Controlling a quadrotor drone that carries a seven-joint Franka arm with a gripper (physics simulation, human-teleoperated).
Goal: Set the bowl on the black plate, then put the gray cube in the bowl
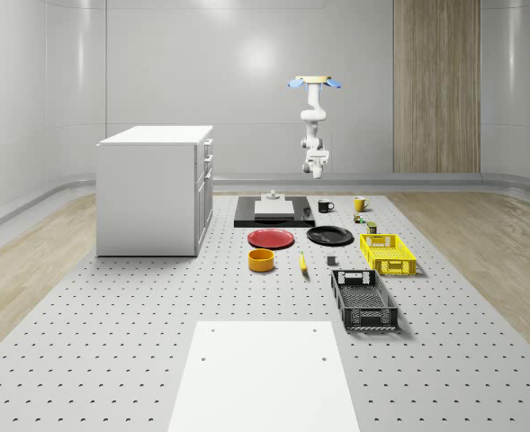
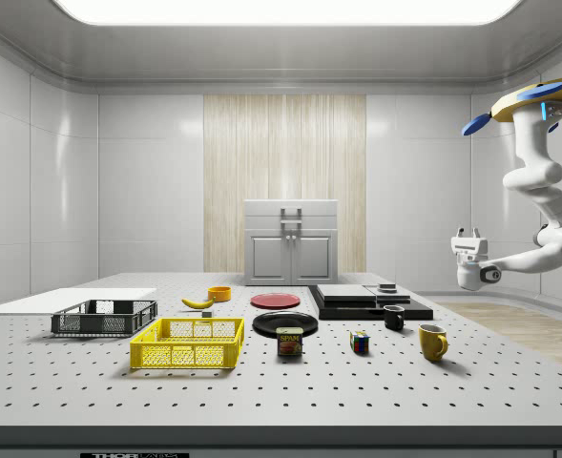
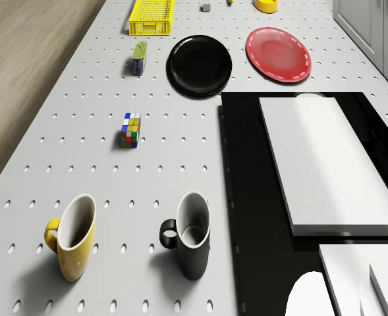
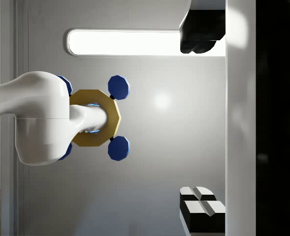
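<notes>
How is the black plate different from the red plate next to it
The black plate is a dark, glossy black all over, while the red plate is red with a paler rim. In the whole-scene view the black plate lies nearer the yellow basket, and the red plate lies nearer the white cabinet and the yellow bowl. Both are round, lie flat on the table and carry nothing.
</notes>
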